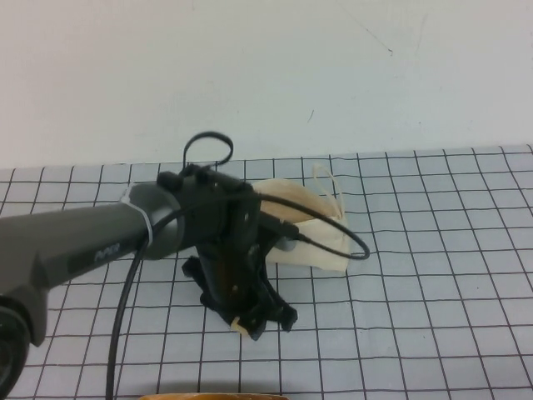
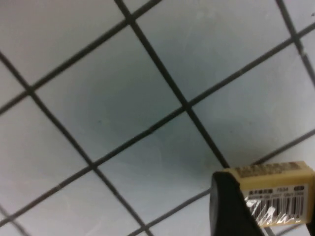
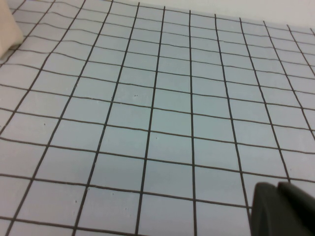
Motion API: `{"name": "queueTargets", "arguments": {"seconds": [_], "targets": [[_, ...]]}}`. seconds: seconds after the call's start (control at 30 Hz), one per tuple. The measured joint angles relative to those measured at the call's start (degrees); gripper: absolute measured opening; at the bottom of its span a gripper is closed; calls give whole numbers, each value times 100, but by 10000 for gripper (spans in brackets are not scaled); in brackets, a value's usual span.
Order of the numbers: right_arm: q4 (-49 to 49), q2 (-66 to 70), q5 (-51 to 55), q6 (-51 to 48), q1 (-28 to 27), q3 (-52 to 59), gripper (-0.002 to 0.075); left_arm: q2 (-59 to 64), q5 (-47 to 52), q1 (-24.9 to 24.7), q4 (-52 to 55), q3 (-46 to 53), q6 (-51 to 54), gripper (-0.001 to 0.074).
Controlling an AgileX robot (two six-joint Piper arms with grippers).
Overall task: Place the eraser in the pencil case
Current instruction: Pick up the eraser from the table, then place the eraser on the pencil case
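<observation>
My left gripper (image 1: 250, 321) points down at the grid mat in front of the pencil case. It is shut on the eraser (image 1: 243, 325), a tiny tan block. In the left wrist view the eraser (image 2: 275, 194) shows its white barcode label, held against a black finger (image 2: 229, 211) just above the mat. The pencil case (image 1: 312, 229), a cream fabric pouch with a thin pull loop (image 1: 326, 185), lies behind the left wrist, partly hidden by it. My right gripper (image 3: 279, 206) is shut and empty over bare mat; it is out of the high view.
A white mat with a black grid (image 1: 433, 275) covers the table. A pale wall (image 1: 266, 75) rises behind it. A corner of the pencil case (image 3: 7, 24) shows at the edge of the right wrist view. A black cable (image 1: 125, 317) hangs from the left arm.
</observation>
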Motion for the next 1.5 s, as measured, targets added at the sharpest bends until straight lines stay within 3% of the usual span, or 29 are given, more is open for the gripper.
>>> {"name": "queueTargets", "arguments": {"seconds": [0.2, 0.4, 0.87, 1.1, 1.23, 1.33, 1.5], "targets": [[0, 0, 0, 0, 0, 0, -1, -508, 256, 0, 170, -799, 0, 282], [0, 0, 0, 0, 0, 0, -1, -842, -690, 0, 258, -1679, 130, 282], [0, 0, 0, 0, 0, 0, -1, 106, -1189, 0, 1127, -1751, -345, 283], [0, 0, 0, 0, 0, 0, -1, 228, -1202, 0, 1837, -1781, -1131, 398], [0, 0, 0, 0, 0, 0, -1, 201, -756, -15, 1849, -2048, -1190, 407], [0, 0, 0, 0, 0, 0, -1, -35, -431, -35, 1656, -2115, -974, 353], [0, 0, 0, 0, 0, 0, -1, -1064, -447, -118, 1171, -1750, -521, 87]]}}
